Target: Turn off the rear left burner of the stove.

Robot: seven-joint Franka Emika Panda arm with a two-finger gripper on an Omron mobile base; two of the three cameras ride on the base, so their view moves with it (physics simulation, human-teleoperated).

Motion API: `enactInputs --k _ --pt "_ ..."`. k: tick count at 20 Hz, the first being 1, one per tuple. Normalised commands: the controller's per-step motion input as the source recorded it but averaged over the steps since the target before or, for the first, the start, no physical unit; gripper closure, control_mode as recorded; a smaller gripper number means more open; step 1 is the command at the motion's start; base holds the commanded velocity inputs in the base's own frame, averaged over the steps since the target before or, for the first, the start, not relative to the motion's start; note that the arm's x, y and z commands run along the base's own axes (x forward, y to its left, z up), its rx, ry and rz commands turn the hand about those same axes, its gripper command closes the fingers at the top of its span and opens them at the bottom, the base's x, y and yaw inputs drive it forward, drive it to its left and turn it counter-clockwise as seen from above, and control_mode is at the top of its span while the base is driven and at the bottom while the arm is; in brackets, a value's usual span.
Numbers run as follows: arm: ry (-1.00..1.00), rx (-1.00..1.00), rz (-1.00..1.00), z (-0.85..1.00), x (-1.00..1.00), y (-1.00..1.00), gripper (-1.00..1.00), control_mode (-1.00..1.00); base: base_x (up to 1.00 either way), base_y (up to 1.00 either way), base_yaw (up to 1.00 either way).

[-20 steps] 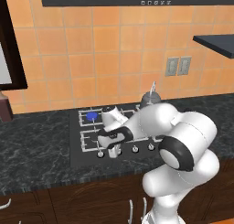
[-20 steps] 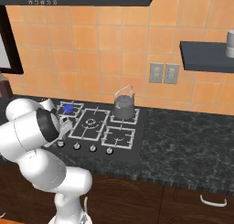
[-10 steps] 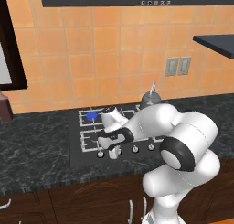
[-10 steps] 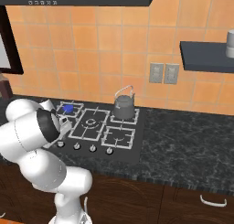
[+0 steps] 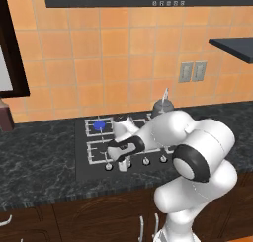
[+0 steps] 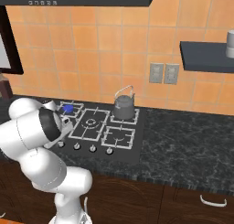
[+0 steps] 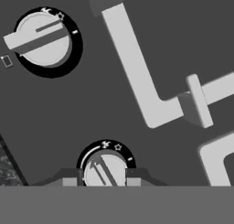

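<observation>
While the rear left burner (image 5: pixel 100 125) glows blue, the pincer (image 7: pixel 102 182) clasps a knob (image 7: pixel 104 170) (fingertips flanking it).

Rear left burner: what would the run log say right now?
rear left burner: lit blue | end effector: straddling knob | kettle: rear right grate

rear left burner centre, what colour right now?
Blue: the rear left burner centre shows a blue disc, so it looks lit. Clearest in the left base view.

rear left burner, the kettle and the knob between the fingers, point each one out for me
rear left burner (image 5: pixel 99 125), left base view, on its blue lit centre
kettle (image 6: pixel 124 107), right base view, on the grey body
knob between the fingers (image 7: pixel 105 171), hand view, on its round silver face
</observation>
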Motion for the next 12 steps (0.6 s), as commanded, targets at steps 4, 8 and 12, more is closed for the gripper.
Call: enactInputs --k 4,8,12 --pt "0.0 0.09 -0.04 -0.16 0.0 -0.07 1.0 -1.0 0.0 0.0 0.0" --pt "-0.01 0.11 -0.23 -0.12 -0.03 -0.13 1.0 -1.0 0.0 0.0 0.0" --pt "-0.04 0.14 -0.36 -0.07 -0.11 -0.19 1.0 -1.0 0.0 0.0 0.0"
